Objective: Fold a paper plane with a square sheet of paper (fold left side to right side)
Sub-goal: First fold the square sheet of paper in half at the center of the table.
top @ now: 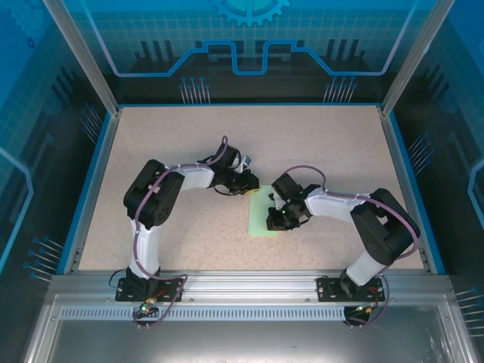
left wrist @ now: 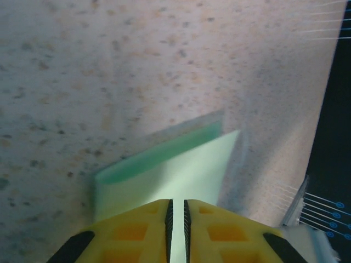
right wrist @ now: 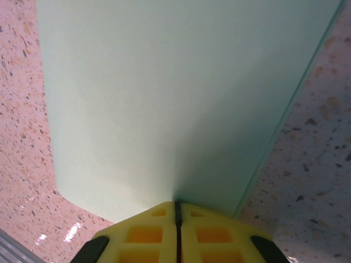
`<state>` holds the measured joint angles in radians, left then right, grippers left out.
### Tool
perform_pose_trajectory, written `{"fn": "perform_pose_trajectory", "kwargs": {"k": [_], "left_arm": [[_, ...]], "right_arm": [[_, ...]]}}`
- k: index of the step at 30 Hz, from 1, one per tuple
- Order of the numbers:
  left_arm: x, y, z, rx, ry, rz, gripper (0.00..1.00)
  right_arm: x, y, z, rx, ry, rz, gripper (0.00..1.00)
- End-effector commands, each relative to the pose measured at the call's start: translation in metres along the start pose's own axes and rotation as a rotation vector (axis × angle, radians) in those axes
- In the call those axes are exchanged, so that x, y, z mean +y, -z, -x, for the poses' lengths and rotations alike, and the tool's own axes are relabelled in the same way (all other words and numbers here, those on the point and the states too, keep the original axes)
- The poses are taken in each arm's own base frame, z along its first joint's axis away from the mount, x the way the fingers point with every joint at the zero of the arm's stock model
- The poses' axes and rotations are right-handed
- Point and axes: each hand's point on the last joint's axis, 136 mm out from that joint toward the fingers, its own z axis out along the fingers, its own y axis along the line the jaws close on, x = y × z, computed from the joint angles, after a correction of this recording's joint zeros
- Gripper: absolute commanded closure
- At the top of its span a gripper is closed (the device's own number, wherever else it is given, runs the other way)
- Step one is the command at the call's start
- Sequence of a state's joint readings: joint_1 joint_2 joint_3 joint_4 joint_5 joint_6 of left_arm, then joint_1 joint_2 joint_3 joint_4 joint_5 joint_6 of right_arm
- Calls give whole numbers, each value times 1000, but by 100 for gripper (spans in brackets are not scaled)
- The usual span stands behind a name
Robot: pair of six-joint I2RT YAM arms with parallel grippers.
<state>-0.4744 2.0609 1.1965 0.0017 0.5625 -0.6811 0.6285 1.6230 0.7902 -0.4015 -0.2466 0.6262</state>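
Note:
The square sheet of paper (top: 259,219) lies mid-table as a pale green rectangle, folded in half. In the left wrist view the paper (left wrist: 181,170) shows an upper layer raised a little above a darker green band at its far edge. My left gripper (top: 252,187) hovers at the sheet's far end, and its yellow jaws (left wrist: 176,201) stand a narrow slit apart with green paper showing through the gap. My right gripper (top: 275,220) is over the near right part. It is shut (right wrist: 177,204), its tips resting on the paper (right wrist: 164,98), close to the right-hand edge.
The speckled beige table (top: 189,151) is bounded by a blue rim and transparent enclosure walls. In the left wrist view the table edge and a dark strip with blue-tipped pins (left wrist: 323,203) lie close on the right.

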Motion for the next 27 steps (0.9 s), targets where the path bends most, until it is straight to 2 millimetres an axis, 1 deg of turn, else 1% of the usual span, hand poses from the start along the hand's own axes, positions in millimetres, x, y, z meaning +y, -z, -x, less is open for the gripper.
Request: {"fn": "perform_pose_trajectory", "kwargs": {"k": [1, 5, 8, 10, 12, 14, 17, 19, 20, 21, 22, 24, 25, 27], "left_arm": [[11, -5, 12, -32, -3, 62, 84], [30, -8, 22, -61, 16, 132, 84], [44, -3, 34, -95, 42, 177, 84], [47, 3, 42, -112, 55, 184, 84], [46, 9, 48, -121, 55, 186, 84], [40, 16, 52, -127, 33, 183, 83], [23, 32, 50, -141, -1, 163, 83], [12, 44, 43, -149, -12, 139, 82], [6, 52, 37, -154, -14, 125, 82], [3, 58, 30, -154, -12, 114, 81], [-1, 65, 22, -156, -11, 104, 81], [-6, 75, 0, -141, -3, 97, 81], [-8, 78, -10, -131, -3, 95, 81], [-15, 78, -35, -99, -13, 78, 81]], "right_arm": [[-49, -11, -43, 144, -54, -197, 92], [-50, -11, -44, 150, -50, -203, 92], [-51, -11, -46, 155, -51, -205, 92], [-50, -10, -46, 155, -49, -201, 92], [-48, -10, -44, 147, -46, -190, 92], [-42, -10, -40, 129, -37, -161, 92], [-21, -5, -26, 60, -14, -63, 90], [-5, 5, -13, -7, 10, -1, 87], [2, 13, -5, -52, 24, 25, 84], [7, 22, 2, -98, 37, 37, 74], [10, 31, 8, -141, 44, 42, 68], [11, 54, 20, -240, 55, 35, 51], [8, 63, 24, -282, 57, 22, 45], [2, 83, 32, -363, 48, 18, 32]]}}
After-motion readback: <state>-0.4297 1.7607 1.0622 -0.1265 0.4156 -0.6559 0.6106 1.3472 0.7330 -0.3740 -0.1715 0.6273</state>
